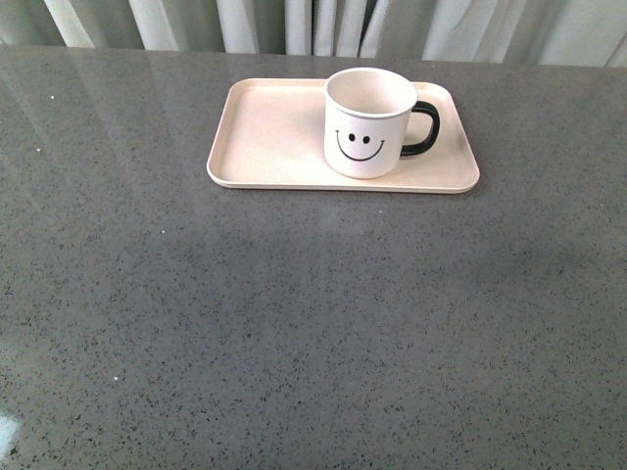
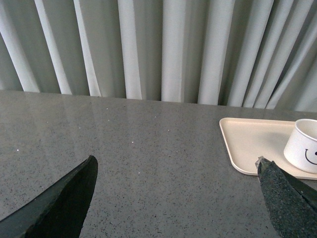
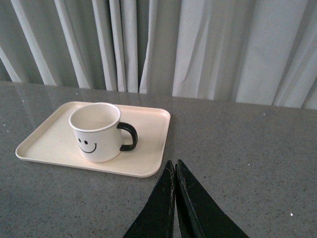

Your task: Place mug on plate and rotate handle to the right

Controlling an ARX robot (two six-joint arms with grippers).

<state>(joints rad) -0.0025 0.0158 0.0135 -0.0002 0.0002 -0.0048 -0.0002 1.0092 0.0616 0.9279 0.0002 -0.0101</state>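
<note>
Since the mug [image 1: 369, 122] stands upright on the plate [image 1: 265, 147], toward the plate's right half, the placing looks done. Its handle [image 1: 422, 130] juts out from the mug's right side, smiley face turned to the robot, so the turning looks finished too. Nothing seems left beyond staying clear. The left tool [image 2: 176, 198] hangs spread wide over bare desk [image 1: 294, 323], left of the plate, holding nothing. The right tool [image 3: 175, 198] is pressed together, empty, near the plate's right edge.
</note>
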